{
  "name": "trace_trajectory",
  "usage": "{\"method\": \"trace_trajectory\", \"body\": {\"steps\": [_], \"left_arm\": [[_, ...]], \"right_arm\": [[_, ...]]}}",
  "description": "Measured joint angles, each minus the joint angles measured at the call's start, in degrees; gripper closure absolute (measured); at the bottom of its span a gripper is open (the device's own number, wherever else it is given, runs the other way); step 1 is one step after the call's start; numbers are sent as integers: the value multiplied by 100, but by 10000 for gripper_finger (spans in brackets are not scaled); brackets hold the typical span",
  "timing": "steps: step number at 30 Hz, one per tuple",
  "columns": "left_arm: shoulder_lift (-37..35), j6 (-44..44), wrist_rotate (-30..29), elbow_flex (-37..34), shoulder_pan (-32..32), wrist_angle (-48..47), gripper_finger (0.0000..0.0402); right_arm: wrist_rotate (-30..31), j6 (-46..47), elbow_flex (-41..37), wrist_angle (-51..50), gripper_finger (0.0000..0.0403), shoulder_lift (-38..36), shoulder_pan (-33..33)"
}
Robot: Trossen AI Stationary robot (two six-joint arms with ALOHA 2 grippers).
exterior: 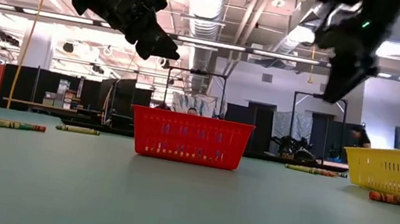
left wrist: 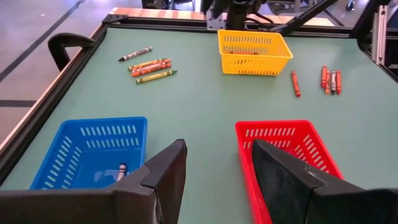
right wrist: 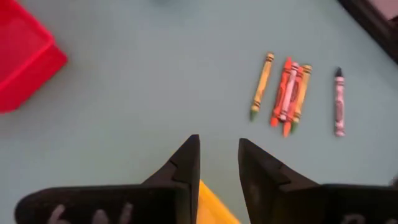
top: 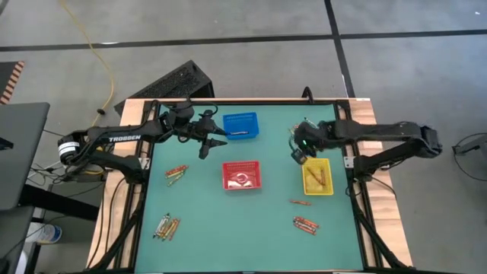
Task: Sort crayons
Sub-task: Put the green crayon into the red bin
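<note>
While crayons point(top: 305, 224) lie flat in small parallel bunches on the worktop point(top: 251, 236), its middle holds the red basket; left jaws point(top: 214, 140) spread empty between blue basket point(top: 240, 125) and red basket point(top: 242, 175), right jaws point(top: 297, 152) slightly parted above yellow basket point(top: 317, 177).

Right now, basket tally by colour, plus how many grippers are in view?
Blue basket: 1
Red basket: 1
Yellow basket: 1
Left gripper: 1
Right gripper: 1
Total: 3 baskets, 2 grippers, 5 items. Loose crayons are too small to count reliably.
</note>
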Motion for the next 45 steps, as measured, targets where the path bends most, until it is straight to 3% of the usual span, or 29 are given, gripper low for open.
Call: {"method": "trace_trajectory", "body": {"steps": [7,13,20,37,45], "left_arm": [[0,-53,-1,0,-136,-15,230],[2,-51,-8,0,-208,-197,230],[2,57,-87,0,-206,-256,230],[2,201,-168,0,-204,-258,230],[2,129,-165,0,-233,-262,230]], "right_arm": [[-431,-818,-7,612,304,1196,-1473],[-544,-1258,-11,1013,304,2166,-2105],[-944,-1472,-9,1371,305,2611,-2317],[-947,-1515,-6,1845,305,2669,-2538],[-900,-1577,42,2027,306,3351,-2487]]}}
